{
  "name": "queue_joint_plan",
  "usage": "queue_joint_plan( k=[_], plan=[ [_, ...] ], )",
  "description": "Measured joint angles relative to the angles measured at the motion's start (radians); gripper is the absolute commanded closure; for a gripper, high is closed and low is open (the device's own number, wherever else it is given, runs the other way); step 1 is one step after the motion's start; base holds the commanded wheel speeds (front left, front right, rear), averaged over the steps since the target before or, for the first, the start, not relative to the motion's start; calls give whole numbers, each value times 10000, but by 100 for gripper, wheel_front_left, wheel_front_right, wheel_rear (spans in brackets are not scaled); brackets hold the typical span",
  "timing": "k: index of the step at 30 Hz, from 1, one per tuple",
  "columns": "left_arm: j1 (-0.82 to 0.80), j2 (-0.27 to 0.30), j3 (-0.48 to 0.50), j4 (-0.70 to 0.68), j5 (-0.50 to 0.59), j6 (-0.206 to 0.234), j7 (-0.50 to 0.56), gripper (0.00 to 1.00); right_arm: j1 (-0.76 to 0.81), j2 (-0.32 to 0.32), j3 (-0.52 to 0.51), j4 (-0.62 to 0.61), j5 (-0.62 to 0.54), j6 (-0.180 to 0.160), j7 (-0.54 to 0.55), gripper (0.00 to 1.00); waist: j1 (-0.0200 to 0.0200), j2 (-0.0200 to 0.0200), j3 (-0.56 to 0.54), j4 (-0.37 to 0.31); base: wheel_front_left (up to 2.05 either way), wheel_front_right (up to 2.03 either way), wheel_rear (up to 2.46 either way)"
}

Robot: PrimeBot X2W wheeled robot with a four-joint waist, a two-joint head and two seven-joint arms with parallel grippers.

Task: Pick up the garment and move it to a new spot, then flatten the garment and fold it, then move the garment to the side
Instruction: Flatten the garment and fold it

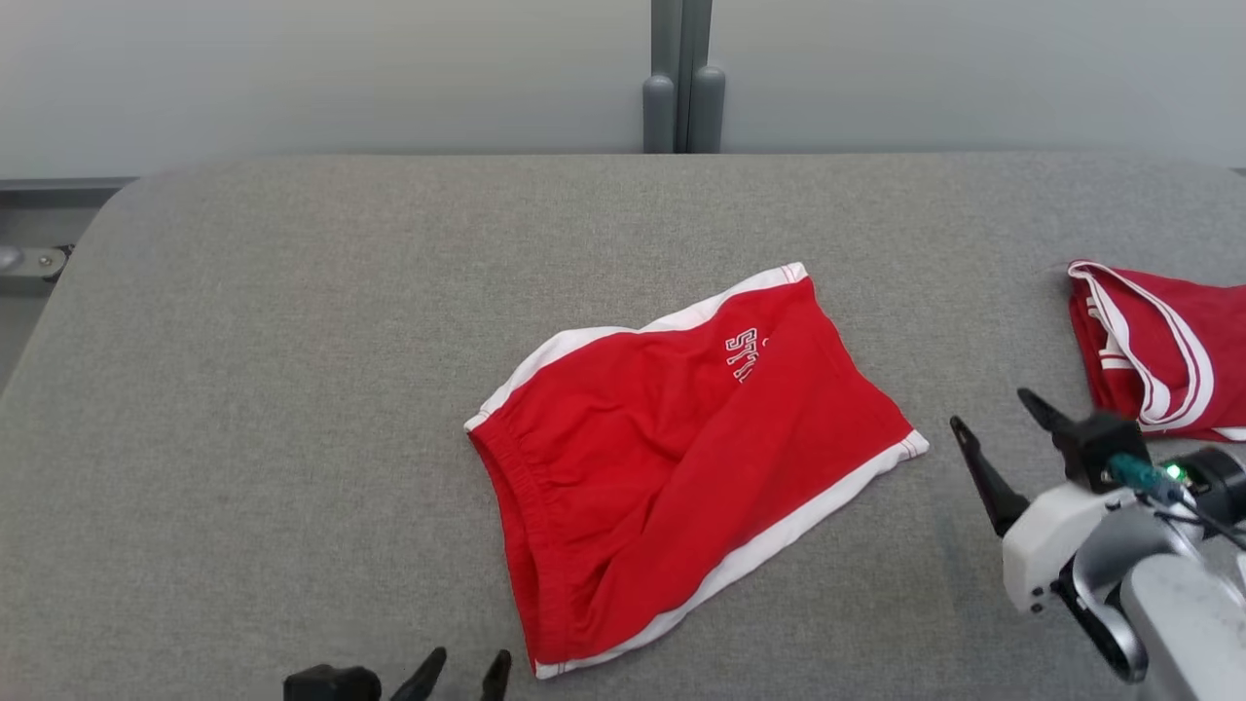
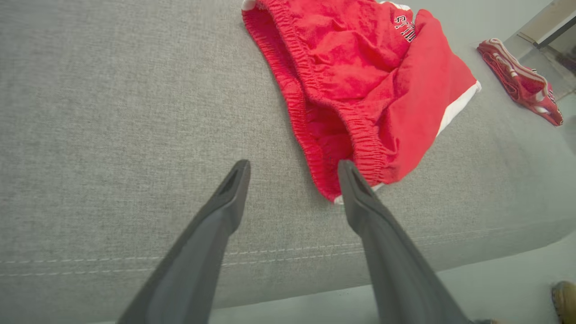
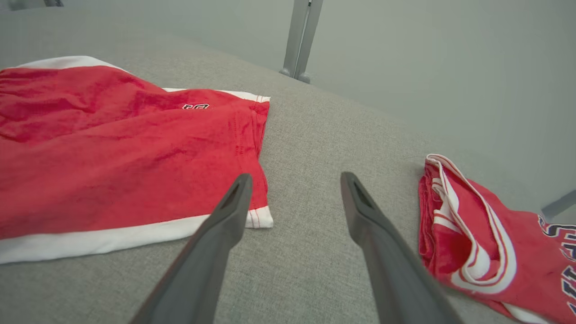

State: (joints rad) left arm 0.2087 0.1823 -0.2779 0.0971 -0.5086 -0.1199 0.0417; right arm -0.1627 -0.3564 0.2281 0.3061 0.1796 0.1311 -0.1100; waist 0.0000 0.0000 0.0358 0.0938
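I am holding both of my grippers with their fingers spread wide apart, and neither is gripping anything. The red shorts are lying in the middle of the grey padded table, spread mostly flat but creased. Their gathered waistband is facing my left side and their white-trimmed leg hems are pointing to my right, with white lettering showing near the far edge. My left gripper is sitting low at the near edge of the table, just beside the near corner of the waistband. In the left wrist view one fingertip is overlapping that corner, though I cannot tell whether it is touching the cloth. My right gripper is hanging over bare table just beside the hem corner of the shorts, between them and a second red garment with white stripes, which is lying bunched at the right edge of the table.
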Motion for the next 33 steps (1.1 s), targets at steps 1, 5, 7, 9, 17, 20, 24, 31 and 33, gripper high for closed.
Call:
queue_joint_plan(
  k=[1, 5, 7, 9, 17, 20, 24, 31, 33],
  plan=[
    [-4, -10, -96, -211, -125, -23, 355, 0, -413, -280, 284, 92, 142, 0, 391, 0, 0, 0, 107, 9, 0, 0, 0],
    [-104, -33, -575, -855, -485, -33, 1400, 0, -1532, -1267, 1488, 428, 978, 0, 1891, 0, 0, 0, 542, 83, 0, 0, 0],
    [-267, -21, -805, -1026, -500, -38, 1737, 0, -1893, -1674, 1965, 525, 1490, 2, 2470, 0, 0, 0, 758, 145, 0, 0, 0],
    [-387, -10, -968, -1129, -552, -42, 1956, 0, -2148, -2036, 2512, 541, 1987, 0, 2907, 0, 0, 0, 965, 221, 0, 0, 0],
    [-747, 128, -1476, -1179, -527, -50, 2395, 0, -2847, -2608, 4008, 562, 3294, 2, 3331, 0, 0, 0, 1531, 505, 0, 0, 0],
    [-777, 171, -1634, -1172, -527, -63, 2564, 0, -3099, -2685, 4387, 627, 3522, 2, 3325, 0, 0, 0, 1629, 540, 0, 0, 0],
    [-1027, 234, -1756, -1091, -414, -63, 2566, 0, -3355, -2738, 4736, 813, 3766, 2, 3267, 0, 0, 0, 1713, 584, 0, 0, 0],
    [-1381, 180, -2046, -679, -132, -42, 2552, 0, -3592, -2824, 5195, 1034, 4115, 2, 3147, 16, 0, 0, 1866, 692, 0, 0, 0],
    [-1443, 167, -2096, -548, -88, -42, 2468, 0, -3641, -2847, 5279, 1083, 4176, 2, 3103, 16, 0, 0, 1916, 715, 0, 0, 0]
  ],
)
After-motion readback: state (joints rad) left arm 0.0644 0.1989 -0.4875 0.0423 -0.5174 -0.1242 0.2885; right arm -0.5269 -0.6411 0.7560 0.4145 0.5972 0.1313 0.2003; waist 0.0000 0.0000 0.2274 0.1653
